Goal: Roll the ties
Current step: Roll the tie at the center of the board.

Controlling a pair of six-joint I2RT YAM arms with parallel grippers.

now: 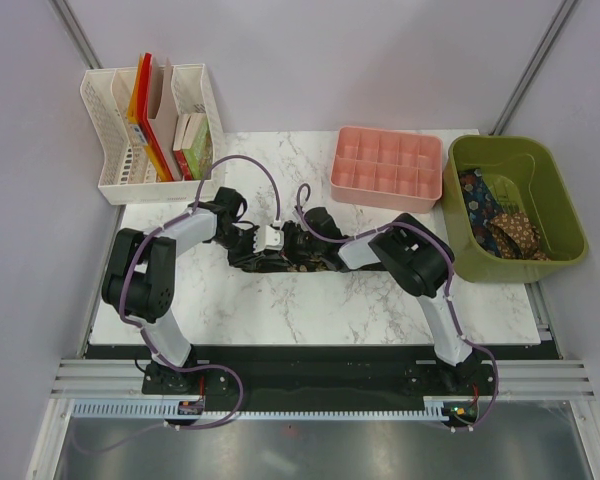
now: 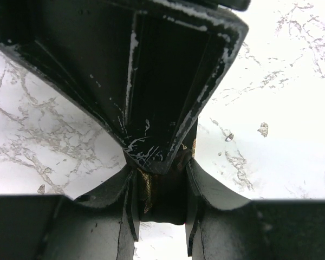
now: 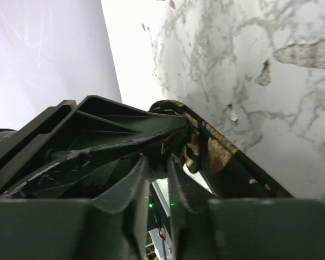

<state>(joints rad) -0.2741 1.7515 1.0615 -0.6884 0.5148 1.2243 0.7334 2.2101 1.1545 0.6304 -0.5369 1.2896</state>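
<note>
Tie [image 3: 219, 154] is pinched by left claw [image 2: 161, 189] and by right claw [image 3: 157, 173] (mostly hidden under them).

Looks down on a marble table [image 1: 310, 310]. Finds at ten o'clock a white basket [image 1: 108, 190] holding upright folders [image 1: 160, 110]. Finds at one o'clock a pink compartment tray [image 1: 385, 190], and at three o'clock a green bin [image 1: 470, 262] with patterned ties [image 1: 500, 225] heaped inside. Catches at centre the left gripper [image 1: 263, 242] and right gripper [image 1: 298, 240] tip to tip over a dark tie [image 1: 280, 265] stretched from nine towards three o'clock. Seems to have both touching the fabric, but cannot separate black fingers from dark cloth.
</note>
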